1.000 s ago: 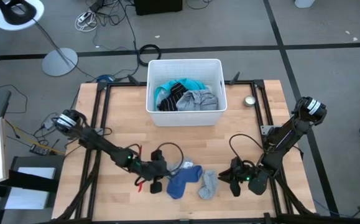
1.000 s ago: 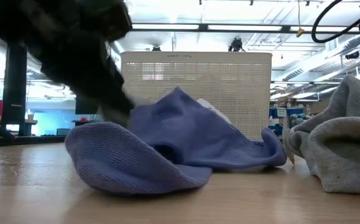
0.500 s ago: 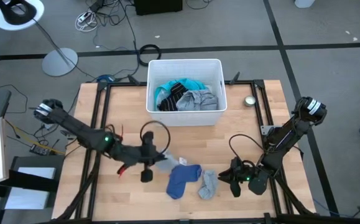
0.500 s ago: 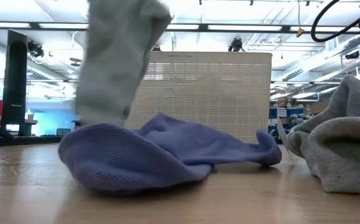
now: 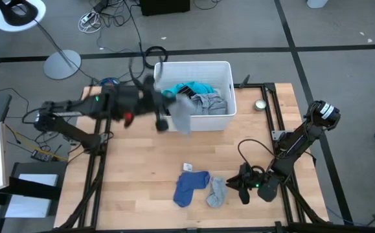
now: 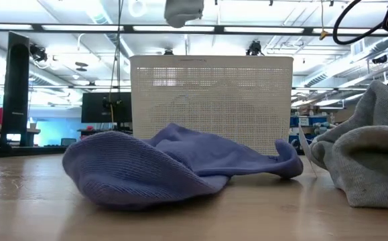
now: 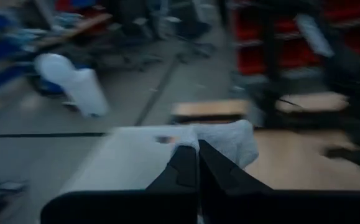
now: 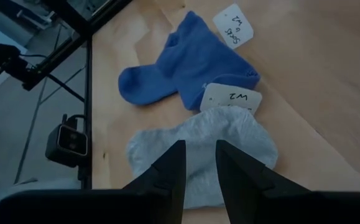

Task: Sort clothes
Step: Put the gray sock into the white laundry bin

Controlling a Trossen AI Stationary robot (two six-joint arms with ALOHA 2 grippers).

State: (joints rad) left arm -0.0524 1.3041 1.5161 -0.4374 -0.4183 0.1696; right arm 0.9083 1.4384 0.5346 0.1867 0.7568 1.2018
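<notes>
The left gripper [image 5: 168, 118], clamped on a grey sock [image 5: 182, 116], holds it in the air at the white bin's [image 5: 193, 122] front-left edge, while the right gripper [image 5: 238, 186], fingers slightly parted and holding nothing, hovers above the bench [image 5: 135, 188] just beside a second grey sock [image 5: 216, 191] and the blue sock [image 5: 190, 188].

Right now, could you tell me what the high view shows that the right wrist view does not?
Only the high view shows the left gripper shut on a grey sock at the bin, the clothes inside the bin, and the table as a whole.

Only the right wrist view shows the handwritten tags close up and the right gripper with a gap between its fingers, just short of the other grey sock.

Both show the blue sock and that grey sock lying side by side on the wood.
</notes>
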